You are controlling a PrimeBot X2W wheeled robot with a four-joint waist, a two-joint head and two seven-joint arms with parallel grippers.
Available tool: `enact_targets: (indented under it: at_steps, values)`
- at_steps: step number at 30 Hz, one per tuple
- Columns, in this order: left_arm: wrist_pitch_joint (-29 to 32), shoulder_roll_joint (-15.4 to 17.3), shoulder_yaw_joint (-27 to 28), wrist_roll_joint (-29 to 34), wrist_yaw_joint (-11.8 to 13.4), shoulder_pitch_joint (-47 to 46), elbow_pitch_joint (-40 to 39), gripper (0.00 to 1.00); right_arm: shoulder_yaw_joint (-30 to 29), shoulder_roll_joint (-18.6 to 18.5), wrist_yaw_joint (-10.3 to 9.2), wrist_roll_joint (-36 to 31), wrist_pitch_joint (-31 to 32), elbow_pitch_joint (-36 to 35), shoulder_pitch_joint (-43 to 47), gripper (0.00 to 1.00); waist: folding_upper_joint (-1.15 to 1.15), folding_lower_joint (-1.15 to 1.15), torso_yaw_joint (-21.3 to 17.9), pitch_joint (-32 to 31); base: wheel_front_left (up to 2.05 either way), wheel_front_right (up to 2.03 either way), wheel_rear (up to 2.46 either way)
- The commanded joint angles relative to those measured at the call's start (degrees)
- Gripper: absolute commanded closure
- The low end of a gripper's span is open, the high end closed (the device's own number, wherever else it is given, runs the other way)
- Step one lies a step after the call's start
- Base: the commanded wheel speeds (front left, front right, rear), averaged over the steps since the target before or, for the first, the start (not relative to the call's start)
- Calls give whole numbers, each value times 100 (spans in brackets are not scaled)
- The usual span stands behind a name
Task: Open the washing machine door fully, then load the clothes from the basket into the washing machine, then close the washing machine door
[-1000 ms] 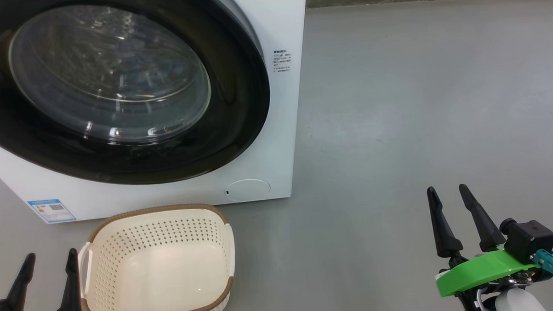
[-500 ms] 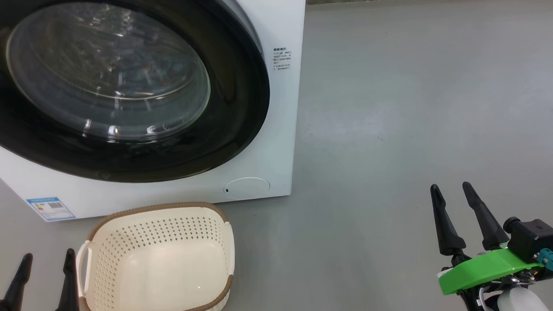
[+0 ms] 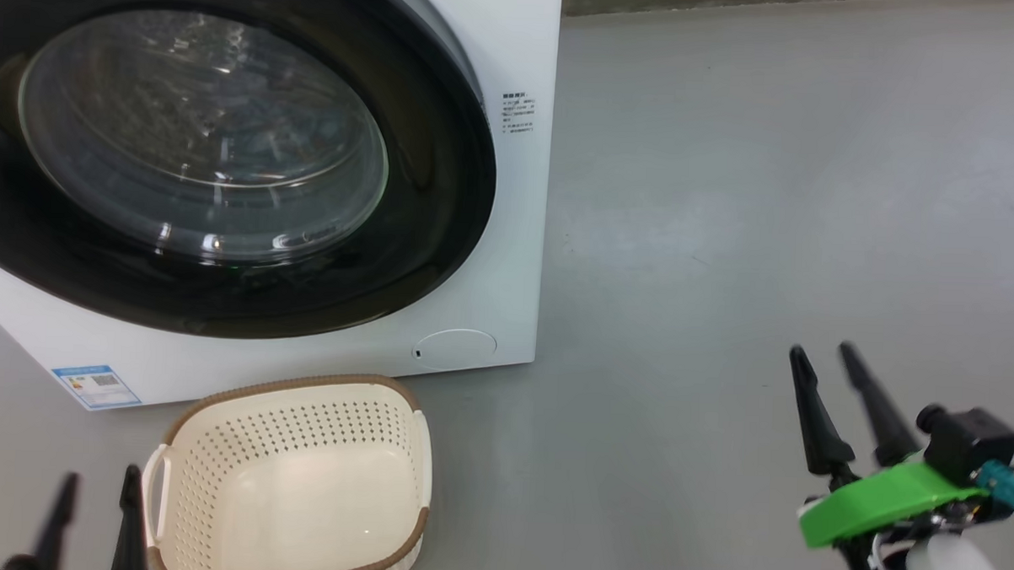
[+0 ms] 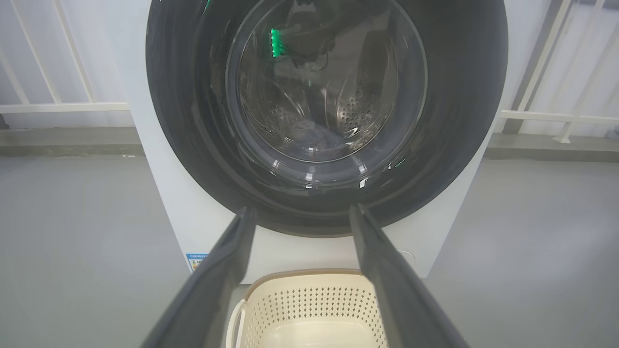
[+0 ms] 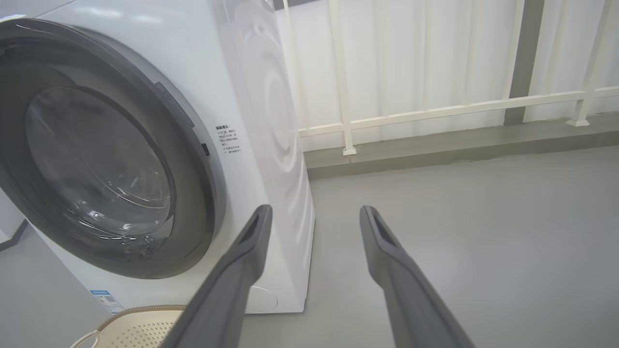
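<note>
Upper left of head frame: washing machine door (image 3: 441, 232) shut on washing machine (image 3: 520, 260). Basket (image 3: 293, 383) lower left, empty; bluish heap inside drum, likely clothes (image 4: 314, 137). My left gripper (image 3: 99, 490), right gripper (image 3: 825, 364) spread, empty. Judge task finished; next: back off.

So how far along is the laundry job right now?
Looks essentially done. The basket is empty, bluish fabric lies in the drum, and the washing machine door sits shut. Nothing is in hand: the left gripper and right gripper are open, touching nothing. Nothing seems left.
</note>
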Motion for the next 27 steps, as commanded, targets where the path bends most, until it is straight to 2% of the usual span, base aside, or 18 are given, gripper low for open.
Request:
enact_targets:
  at_steps: [1, 7, 13, 19, 27]
  values:
    - [3, -46, -9, -2, 0, 0, 51, 100, 0, 30, 0, 2, 1, 56, 17, 100, 0, 0, 0, 0, 0, 0, 0]
    - [18, -387, -74, -28, 0, 12, 415, 100, 9, 264, 0, 27, 13, 467, 367, 100, 0, 1, 2, -1, 0, 0, 0]
    - [128, -404, -69, -394, 0, -19, 383, 100, -48, 282, -1, 361, 104, 417, 373, 100, 0, 14, 38, -22, 0, 0, 0]
    - [207, -419, -77, -699, 0, -51, 367, 100, -96, 297, -2, 638, 182, 385, 373, 100, 0, 2, 67, -20, 0, 0, 0]
    - [354, -445, -84, -1248, 0, -113, 333, 100, -185, 325, -3, 1132, 323, 323, 368, 100, 0, 1, 118, -30, 0, 0, 0]
